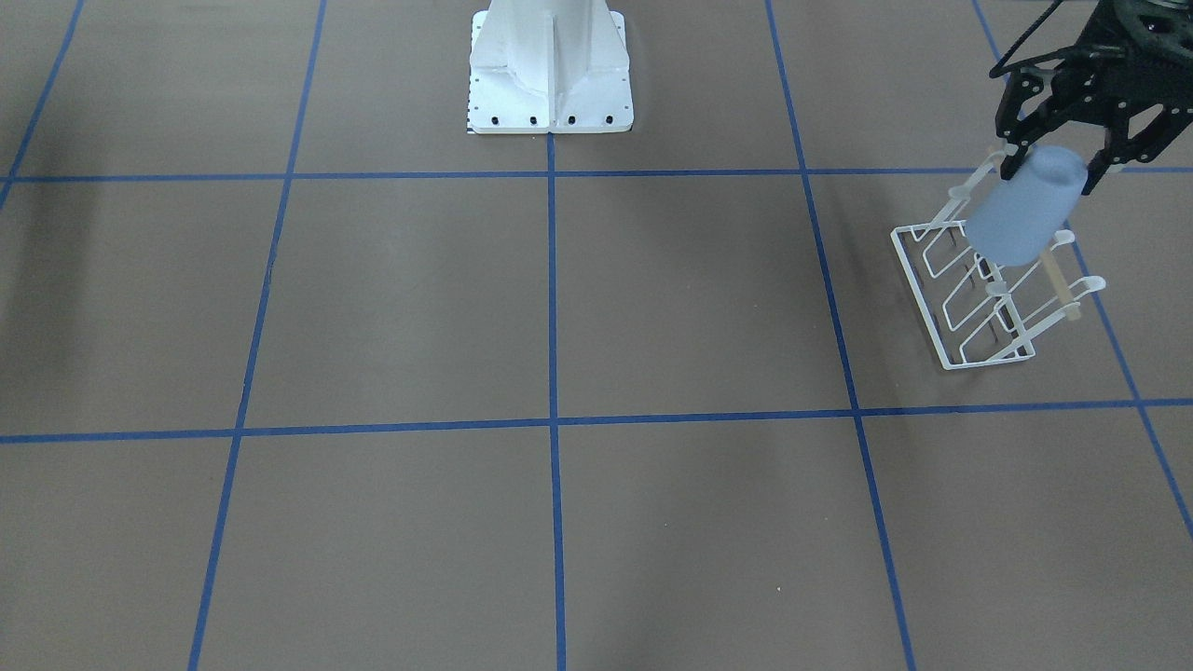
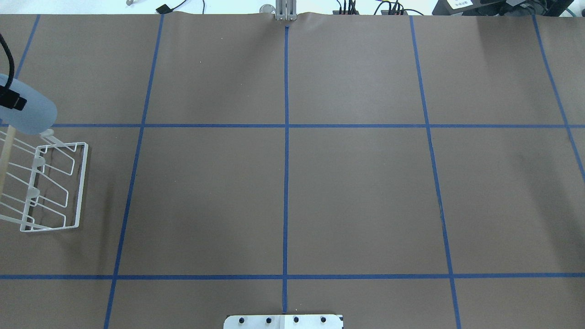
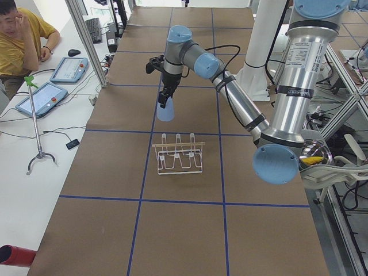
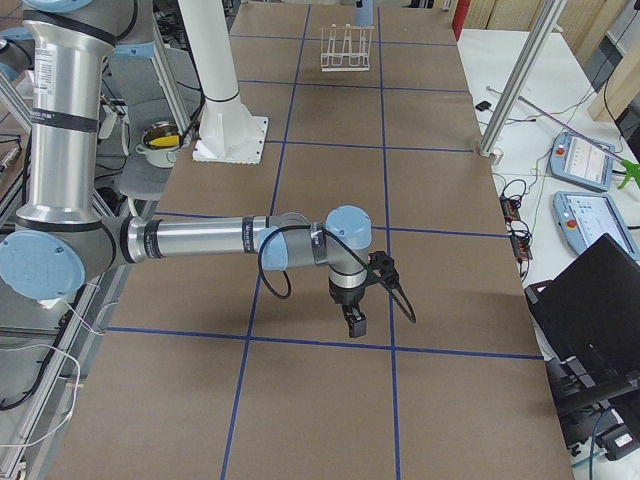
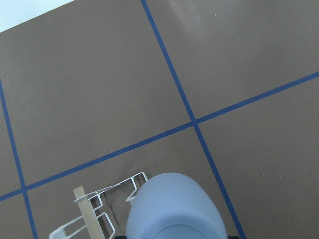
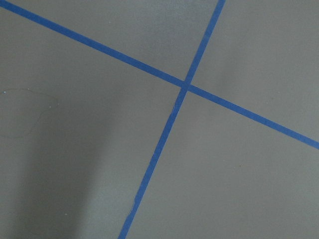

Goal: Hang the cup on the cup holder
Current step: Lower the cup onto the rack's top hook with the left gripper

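**Blue cup [image 1: 1021,214] in the air over the cup holder [image 1: 988,361], left side of the table [image 2: 356,192]**

Far left: the left gripper [image 1: 1051,172] is clenched on the cup, with one black finger on each side of the closed end. The cup is tilted, closed end up by the fingers and wide mouth down towards the rack. It hangs over the slanted prongs at one end of the cup holder. In the left-side view it looks clear of the prong tips; I cannot tell whether it touches them.

The cup holder stands on the brown table cover just left of a blue tape line [image 2: 286,183]. Its base is flat, and its wooden dowel [image 1: 1060,280] lies across the prongs on the side away from the table centre.

Centre: the white pedestal [image 1: 550,75] sits at the near edge, on the middle tape line, well apart from the rack.

Right: the right gripper [image 4: 355,322] points down well above the table near a tape crossing, far from the cup. Its fingers show only in the right-side view, so I cannot tell whether it is released or clenched. Its wrist camera shows only cover and tape.
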`<action>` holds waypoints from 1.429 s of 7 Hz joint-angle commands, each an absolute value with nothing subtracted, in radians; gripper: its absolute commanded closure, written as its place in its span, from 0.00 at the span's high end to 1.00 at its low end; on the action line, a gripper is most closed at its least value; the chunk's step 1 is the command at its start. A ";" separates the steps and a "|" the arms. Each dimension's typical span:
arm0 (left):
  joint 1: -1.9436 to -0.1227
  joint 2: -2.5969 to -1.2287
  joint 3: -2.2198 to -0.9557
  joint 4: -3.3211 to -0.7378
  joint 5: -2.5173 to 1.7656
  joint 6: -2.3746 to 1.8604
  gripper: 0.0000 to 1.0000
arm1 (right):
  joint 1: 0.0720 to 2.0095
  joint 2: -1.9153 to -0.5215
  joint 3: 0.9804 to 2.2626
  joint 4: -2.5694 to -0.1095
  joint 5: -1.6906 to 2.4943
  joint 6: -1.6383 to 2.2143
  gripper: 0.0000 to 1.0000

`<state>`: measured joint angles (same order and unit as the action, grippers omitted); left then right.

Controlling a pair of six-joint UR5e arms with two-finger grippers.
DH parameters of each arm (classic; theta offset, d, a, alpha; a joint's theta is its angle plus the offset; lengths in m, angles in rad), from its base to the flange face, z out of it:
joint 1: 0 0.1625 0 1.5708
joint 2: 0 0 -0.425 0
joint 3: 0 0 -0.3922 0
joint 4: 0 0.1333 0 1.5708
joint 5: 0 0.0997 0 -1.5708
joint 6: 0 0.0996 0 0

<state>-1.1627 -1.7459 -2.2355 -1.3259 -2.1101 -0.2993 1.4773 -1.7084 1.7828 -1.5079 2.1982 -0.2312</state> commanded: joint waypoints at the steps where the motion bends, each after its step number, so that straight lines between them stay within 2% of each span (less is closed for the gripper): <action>1: -1.192 -1.770 -2.102 -1.446 -2.111 -0.296 0.00 | 1.477 -1.709 1.782 -1.508 2.200 -0.230 1.00; 4: -1.192 -1.798 -1.996 -1.462 -2.200 -0.288 0.00 | 1.476 -1.709 1.776 -1.508 2.200 -0.230 1.00; 10: -1.190 -1.730 -1.979 -1.523 -2.203 -0.299 0.00 | 1.476 -1.707 1.776 -1.506 2.201 -0.229 1.00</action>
<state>-1.1905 -1.7464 -1.9741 -1.5144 -2.2015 -0.2922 1.4753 -1.7074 1.7764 -1.5065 2.2008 -0.2278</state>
